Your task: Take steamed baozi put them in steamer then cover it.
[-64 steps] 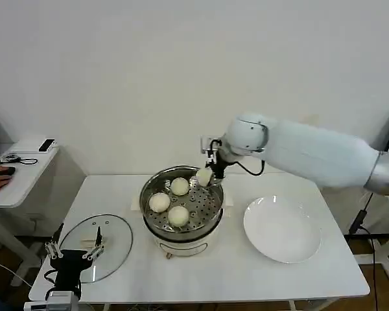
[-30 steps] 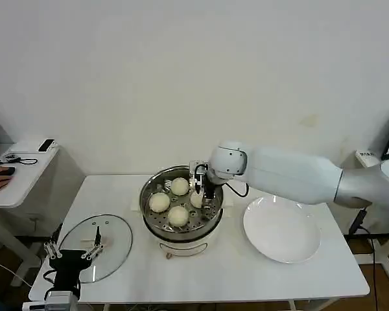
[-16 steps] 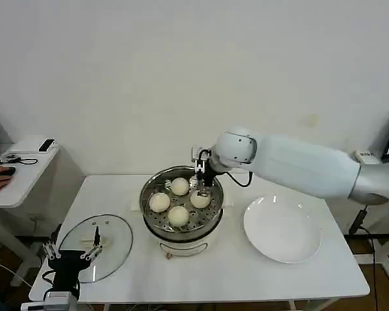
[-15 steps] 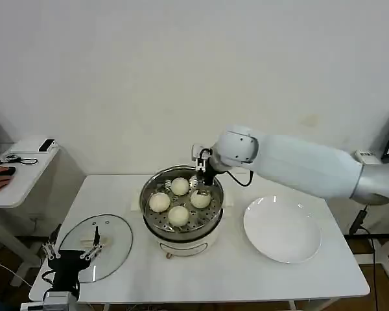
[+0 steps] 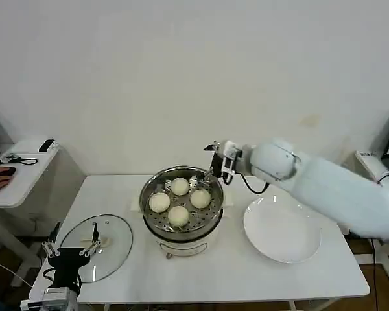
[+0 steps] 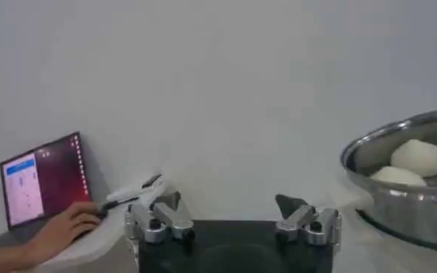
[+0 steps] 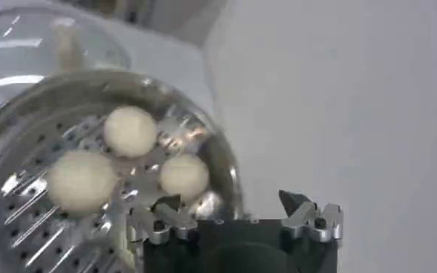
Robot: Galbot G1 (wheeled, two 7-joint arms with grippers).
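Steel steamer (image 5: 181, 206) holds all four baozi (image 5: 179, 201), so I've my right gripper (image 5: 218, 170) spread empty over its far rim; cover (image 5: 94, 247) waits near the table's left edge by my spread left gripper (image 5: 70, 251).

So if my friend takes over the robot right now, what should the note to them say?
Right gripper: open, empty, at the steamer's far right rim.
Left gripper: open, empty, over the near-left table edge by the cover.
Four baozi sit on the tray inside the steamer. The white plate to its right is empty.
The cover lies flat on the table, left of the steamer.
Done: all buns loaded.
Left: lift the cover and set it on the steamer.
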